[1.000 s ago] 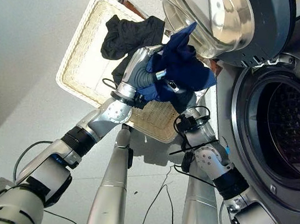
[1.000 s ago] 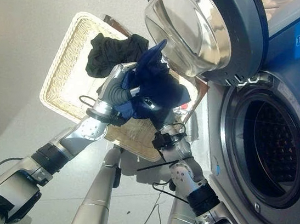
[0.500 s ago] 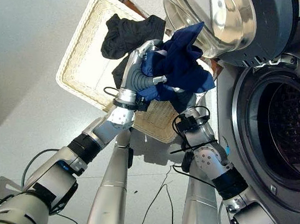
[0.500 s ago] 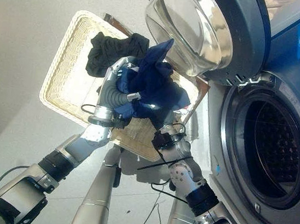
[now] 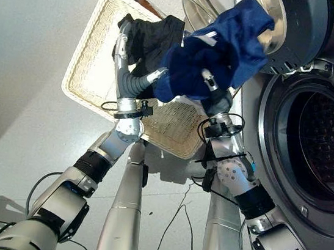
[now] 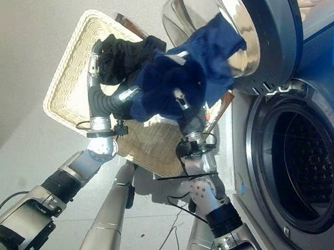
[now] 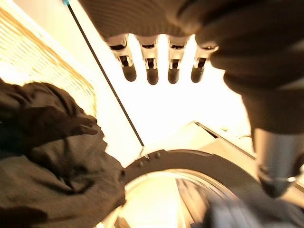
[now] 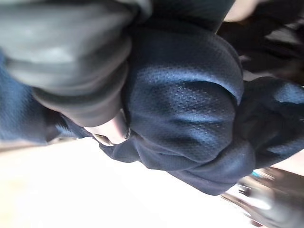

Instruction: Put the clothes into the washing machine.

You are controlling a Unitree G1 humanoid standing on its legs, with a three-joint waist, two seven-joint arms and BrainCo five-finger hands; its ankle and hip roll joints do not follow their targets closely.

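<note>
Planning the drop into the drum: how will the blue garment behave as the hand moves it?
Probably floppy: the blue garment bunches and drapes over the right hand, one flap lying against the open door. Likely light, since one hand lifts it. A loose end may snag the drum rim.

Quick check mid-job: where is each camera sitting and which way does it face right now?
Left eye: on the head, looking down at the basket, washer drum, both arms.
Right eye: same scene, slightly offset; right hand in the blue garment.
Left wrist: along the open left hand toward black clothes and the door.
Right wrist: pressed against the blue garment.
Both eyes share everything.
</note>
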